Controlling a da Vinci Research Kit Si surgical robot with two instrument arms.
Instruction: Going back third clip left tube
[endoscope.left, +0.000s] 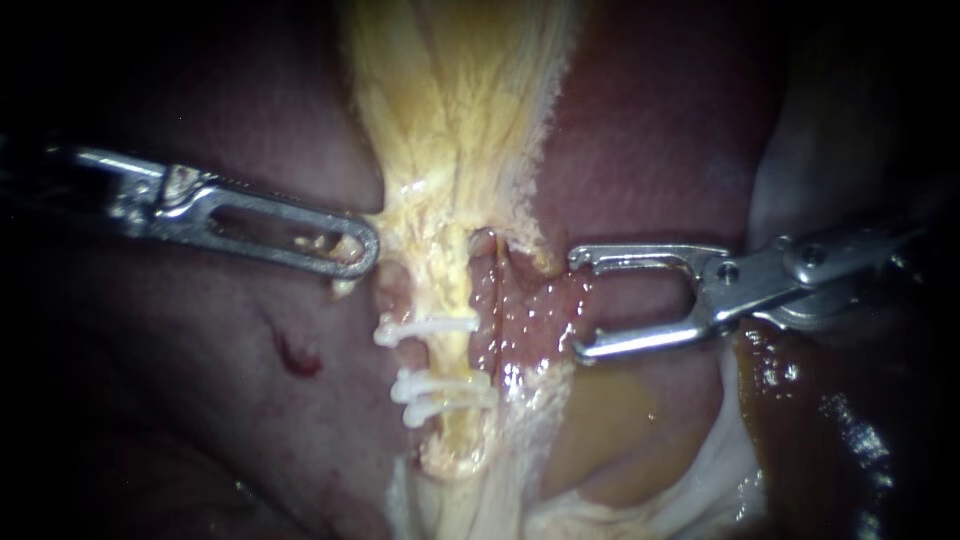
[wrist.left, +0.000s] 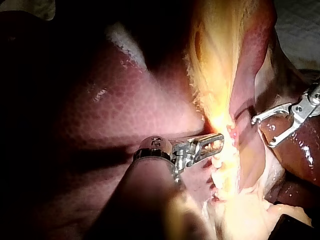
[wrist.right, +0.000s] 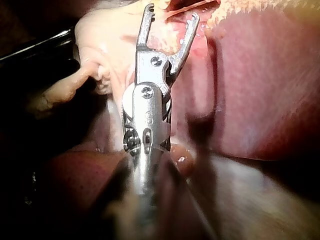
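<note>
A pale yellow tube (endoscope.left: 447, 352) runs down the middle of the endoscope view. Three white clips cross it: one higher (endoscope.left: 425, 325) and two close together lower down (endoscope.left: 442, 393). A reddish tube (endoscope.left: 492, 300) lies just to its right. My right instrument (endoscope.left: 578, 304) holds its forked jaws open and empty. It stands to the right of both tubes, clear of the clips. My left instrument (endoscope.left: 352, 252) comes in from the left. Its slotted jaws are shut on a shred of yellow tissue (endoscope.left: 343, 287) at the tube's left edge.
Dark red liver (endoscope.left: 200, 420) lies on both sides, with a small blood spot (endoscope.left: 296, 357) on its left part. A fan of yellow fibrous tissue (endoscope.left: 455, 100) rises above the tubes. A glossy yellow-brown sac (endoscope.left: 610, 430) and white membrane lie under the right instrument.
</note>
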